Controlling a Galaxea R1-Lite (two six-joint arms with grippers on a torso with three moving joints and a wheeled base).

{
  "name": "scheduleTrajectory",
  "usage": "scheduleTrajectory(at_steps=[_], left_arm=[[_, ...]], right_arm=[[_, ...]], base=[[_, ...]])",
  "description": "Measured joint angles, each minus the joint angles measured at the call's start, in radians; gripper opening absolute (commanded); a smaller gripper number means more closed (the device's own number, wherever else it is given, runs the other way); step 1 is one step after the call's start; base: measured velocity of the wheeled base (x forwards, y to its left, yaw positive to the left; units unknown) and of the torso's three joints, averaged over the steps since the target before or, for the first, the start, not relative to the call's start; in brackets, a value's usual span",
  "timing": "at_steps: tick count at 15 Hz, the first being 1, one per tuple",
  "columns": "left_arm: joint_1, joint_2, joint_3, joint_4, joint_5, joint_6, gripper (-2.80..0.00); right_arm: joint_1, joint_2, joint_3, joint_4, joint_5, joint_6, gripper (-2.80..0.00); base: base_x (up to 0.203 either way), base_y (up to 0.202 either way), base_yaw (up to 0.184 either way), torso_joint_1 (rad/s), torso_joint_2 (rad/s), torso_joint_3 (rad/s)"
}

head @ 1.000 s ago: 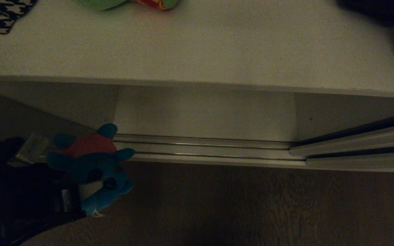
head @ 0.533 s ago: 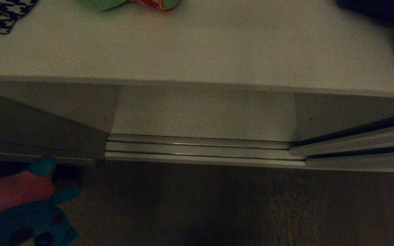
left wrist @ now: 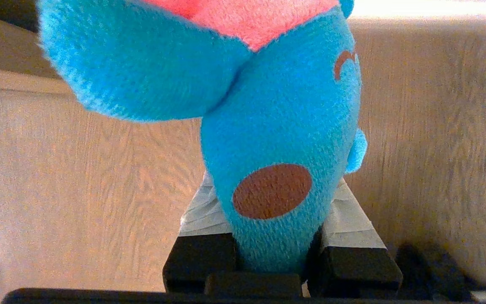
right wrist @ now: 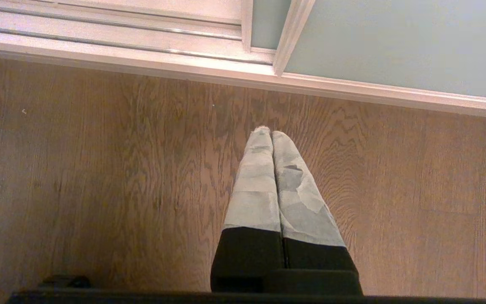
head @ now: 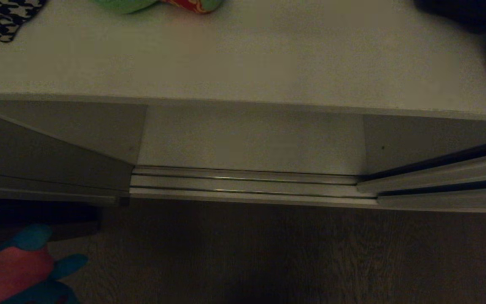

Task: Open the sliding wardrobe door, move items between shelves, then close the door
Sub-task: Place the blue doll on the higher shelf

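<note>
At lower left of the head view, over the wooden floor [head: 268, 253] in front of the wardrobe: teal-blue plush toy [head: 19, 270], pink back uppermost, pinched at its narrow end by the left gripper [left wrist: 274, 253]. Green plush toy [head: 141, 4]: on the upper white shelf [head: 268, 55], beside a houndstooth bag [head: 2, 17]. Sliding wardrobe door [right wrist: 395, 42]: open, off to the right. Right gripper [right wrist: 270, 135]: fingertips pressed together, empty, parked above the floor. Step in hand, by judgement: carrying the toy between shelves. Next: lift it over a shelf, then release.
</note>
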Motion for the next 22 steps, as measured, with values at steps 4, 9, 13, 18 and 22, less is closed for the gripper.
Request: scheduleTrajectory(at_steps=[4, 9, 13, 18, 22], left_arm=[[0.124, -0.065, 0.019, 0.031, -0.118, -0.003, -2.80], [0.119, -0.251, -0.018, 0.148, -0.190, -0.047, -2.80], [0.118, -0.281, -0.025, 0.151, -0.191, -0.054, -2.80], [0.118, -0.288, -0.023, 0.146, -0.182, -0.057, -2.80], [0.118, -0.288, -0.012, 0.140, -0.071, -0.061, -2.80]], right_arm=[[0.000, 0.000, 0.000, 0.000, 0.000, 0.000, -2.80], [0.000, 0.000, 0.000, 0.000, 0.000, 0.000, -2.80], [0.000, 0.000, 0.000, 0.000, 0.000, 0.000, -2.80], [0.000, 0.000, 0.000, 0.000, 0.000, 0.000, -2.80], [0.000, 0.000, 0.000, 0.000, 0.000, 0.000, -2.80]], base=[[0.000, 0.000, 0.000, 0.000, 0.00, 0.000], [0.000, 0.000, 0.000, 0.000, 0.00, 0.000], [0.000, 0.000, 0.000, 0.000, 0.00, 0.000], [0.000, 0.000, 0.000, 0.000, 0.00, 0.000], [0.000, 0.000, 0.000, 0.000, 0.00, 0.000]])
